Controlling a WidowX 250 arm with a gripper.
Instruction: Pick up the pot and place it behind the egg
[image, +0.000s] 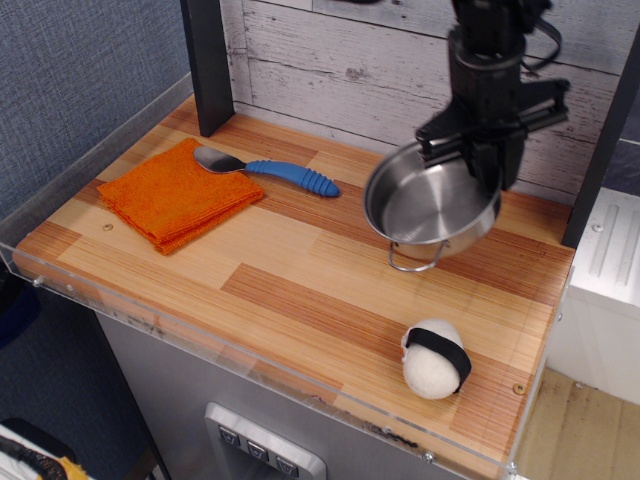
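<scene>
The shiny steel pot (430, 208) hangs tilted in the air at the back right of the wooden table, one wire loop handle pointing down toward me. My black gripper (482, 150) is shut on the pot's far rim and holds it above the table. The egg (435, 359), a white fuzzy lump with a black band, lies near the front right edge, in front of the pot and a little to its right.
A folded orange cloth (178, 193) lies at the left. A spoon with a blue handle (268, 168) lies behind it. A black post (208, 62) stands at the back left, a plank wall (350, 60) behind, and a clear rim (250, 365) along the front edge.
</scene>
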